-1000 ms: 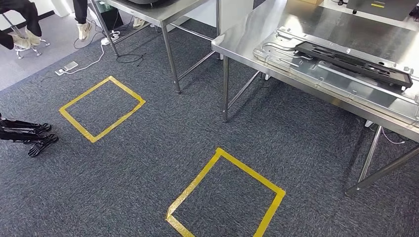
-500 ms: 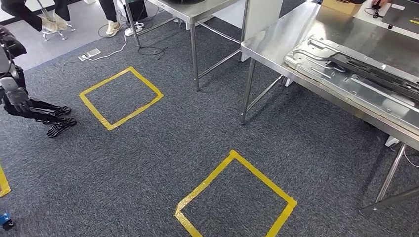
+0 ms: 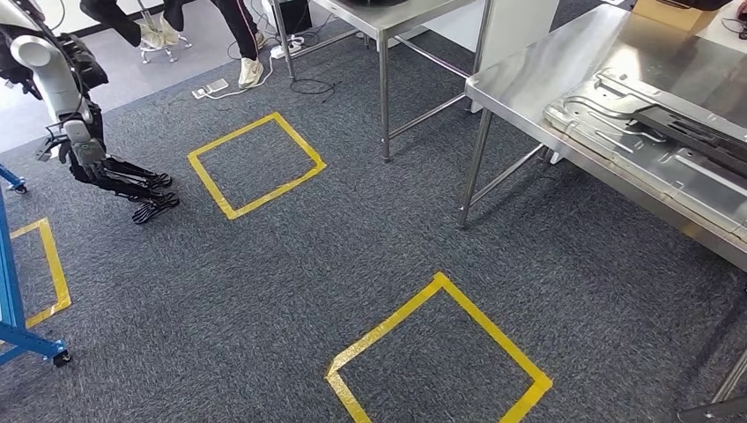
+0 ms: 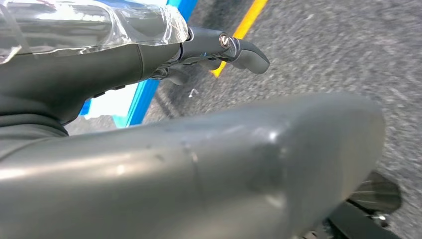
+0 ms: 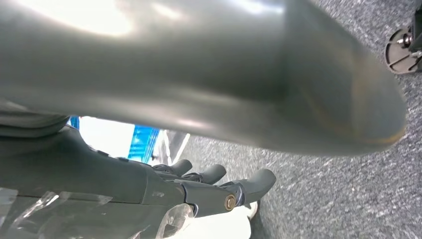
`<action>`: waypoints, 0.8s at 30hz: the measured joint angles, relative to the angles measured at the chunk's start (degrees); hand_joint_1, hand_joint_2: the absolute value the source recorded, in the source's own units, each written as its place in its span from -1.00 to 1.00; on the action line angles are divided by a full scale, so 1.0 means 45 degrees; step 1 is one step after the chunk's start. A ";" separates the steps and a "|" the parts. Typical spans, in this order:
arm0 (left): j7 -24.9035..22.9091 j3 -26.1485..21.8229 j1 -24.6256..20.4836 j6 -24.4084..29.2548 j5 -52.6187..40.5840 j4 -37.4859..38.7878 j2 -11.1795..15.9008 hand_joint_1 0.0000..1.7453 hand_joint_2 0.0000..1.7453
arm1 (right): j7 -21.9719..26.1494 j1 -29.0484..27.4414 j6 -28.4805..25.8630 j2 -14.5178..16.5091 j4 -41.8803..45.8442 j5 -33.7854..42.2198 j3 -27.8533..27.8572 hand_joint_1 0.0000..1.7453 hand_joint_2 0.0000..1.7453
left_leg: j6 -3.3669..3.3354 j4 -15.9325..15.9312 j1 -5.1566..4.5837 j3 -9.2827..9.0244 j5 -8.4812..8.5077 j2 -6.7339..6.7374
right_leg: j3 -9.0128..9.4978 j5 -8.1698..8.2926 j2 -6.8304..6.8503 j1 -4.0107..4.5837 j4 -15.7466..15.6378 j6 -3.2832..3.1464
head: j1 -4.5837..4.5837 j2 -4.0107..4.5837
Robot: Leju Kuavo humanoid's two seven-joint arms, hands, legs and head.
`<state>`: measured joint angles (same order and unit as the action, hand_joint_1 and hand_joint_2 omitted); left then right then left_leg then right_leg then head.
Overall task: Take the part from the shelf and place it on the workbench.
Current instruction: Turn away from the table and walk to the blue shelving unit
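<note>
Left robot hand (image 4: 164, 59) and right robot hand (image 5: 199, 191) both empty, fingers loosely apart, largely hidden behind thick grey thumbs.

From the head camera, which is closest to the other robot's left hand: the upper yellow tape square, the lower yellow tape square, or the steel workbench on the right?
From the other robot's left hand:
1. Upper yellow square, just to its right.
2. Lower yellow square, at the bottom middle.
3. Steel workbench, far right.

The workbench (image 3: 528, 84) and the metal panel (image 3: 652, 159) on it are running off the picture's right edge. The blue frame (image 3: 11, 291) is being cut at the left edge. Seated persons' (image 3: 238, 26) upper bodies are lying beyond the top edge.
</note>
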<state>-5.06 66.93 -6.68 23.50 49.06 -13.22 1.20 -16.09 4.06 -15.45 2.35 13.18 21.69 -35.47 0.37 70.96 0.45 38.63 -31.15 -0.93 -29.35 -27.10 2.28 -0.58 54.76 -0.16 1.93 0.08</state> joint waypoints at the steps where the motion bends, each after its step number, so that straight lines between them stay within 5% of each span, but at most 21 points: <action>1: -0.0019 0.0000 0.0007 0.0000 0.0001 0.0000 0.0001 -1.00 -1.00 | -0.0013 0.0004 0.0001 -0.0001 0.0000 -0.0001 0.0000 -1.00 -1.00 | -0.0028 -0.0780 -0.0003 -0.0382 0.0411 0.0079 | 0.0025 -0.0017 0.0100 0.0005 -0.0001 0.0013 | 0.0000 0.0000; 4: -0.0027 -0.0001 -0.0037 0.0024 0.0001 0.0000 0.0002 -1.00 -1.00 | -0.0046 0.0025 0.0003 0.0004 0.0000 0.0004 0.0000 -1.00 -1.00 | -0.0234 -0.3462 -0.0139 -0.1723 0.1418 0.0701 | 0.0127 -0.0101 0.0361 0.0056 0.0000 0.0133 | -0.0004 0.0000; 7: -0.0006 -0.0001 -0.0048 0.0083 -0.0002 0.0000 0.0000 -1.00 -1.00 | -0.0055 0.0052 -0.0022 0.0010 0.0000 0.0029 0.0000 -1.00 -1.00 | -0.0409 -0.3822 -0.0229 -0.1828 0.1508 0.0621 | 0.0197 -0.0142 0.0569 0.0077 -0.0038 0.0322 | -0.0013 0.0001; 9: 0.0071 0.0001 -0.0026 0.0108 -0.0004 0.0000 -0.0016 -1.00 -1.00 | -0.0041 0.0070 -0.0045 0.0015 0.0000 0.0057 0.0000 -1.00 -1.00 | -0.0542 -0.3952 -0.0155 -0.1877 0.1606 0.0427 | 0.0140 -0.0380 0.0366 0.0053 0.0214 0.0443 | -0.0028 0.0001; 12: 0.0226 0.0001 -0.0034 0.0124 -0.0002 0.0000 -0.0038 -1.00 -1.00 | -0.0011 0.0044 -0.0078 0.0005 0.0000 0.0093 -0.0001 -1.00 -1.00 | -0.0673 -0.4040 -0.0069 -0.1908 0.1709 0.0137 | -0.0879 -0.1584 -0.0335 0.0012 0.2461 0.0527 | -0.0100 0.0001; 14: 0.0259 0.0003 -0.0027 0.0123 -0.0001 0.0000 -0.0047 -1.00 -1.00 | 0.0003 0.0018 -0.0079 0.0001 0.0000 0.0104 -0.0004 -1.00 -1.00 | -0.0685 -0.4033 -0.0066 -0.1909 0.1712 -0.0107 | -0.1551 -0.1916 -0.0436 -0.0010 0.3745 0.0576 | -0.0113 -0.0001; 16: 0.0260 0.0004 -0.0012 0.0121 -0.0004 0.0000 -0.0055 -1.00 -1.00 | 0.0009 0.0007 -0.0085 -0.0002 0.0000 0.0125 -0.0005 -1.00 -1.00 | -0.0661 -0.4012 -0.0033 -0.1937 0.1702 -0.0389 | -0.1337 -0.1243 -0.0494 -0.0061 0.3069 0.0623 | -0.0114 0.0000; 19: 0.0256 0.0004 -0.0035 0.0121 -0.0013 0.0000 -0.0056 -1.00 -1.00 | 0.0019 -0.0008 -0.0093 -0.0009 -0.0006 0.0175 -0.0005 -1.00 -1.00 | -0.0487 -0.3876 -0.0035 -0.1878 0.1642 -0.0789 | -0.0289 -0.0064 -0.1133 -0.0214 0.0581 0.0674 | -0.0124 0.0001; 21: 0.0244 0.0004 -0.0042 0.0121 -0.0013 0.0000 -0.0054 -1.00 -1.00 | 0.0028 -0.0003 -0.0093 -0.0008 -0.0013 0.0209 -0.0005 -1.00 -1.00 | -0.0337 -0.3816 -0.0037 -0.1779 0.1639 -0.1003 | -0.0109 0.0030 -0.1309 -0.0198 0.0102 0.0579 | -0.0120 0.0002; 24: 0.0206 0.0007 0.0016 0.0118 -0.0016 0.0000 -0.0049 -1.00 -1.00 | 0.0023 0.0024 -0.0091 -0.0010 -0.0015 0.0217 -0.0005 -1.00 -1.00 | -0.0158 -0.3564 0.0065 -0.1611 0.1488 -0.0957 | -0.0088 0.0090 -0.0924 -0.0155 0.0062 0.0305 | -0.0097 0.0000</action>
<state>-4.13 66.96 -6.61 24.03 48.99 -13.22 0.98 -15.98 4.17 -15.86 2.31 13.11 22.67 -35.50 -0.34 54.92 0.74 31.38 -24.46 -5.23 -29.74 -26.69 -1.88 -1.28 55.04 1.21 1.49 0.08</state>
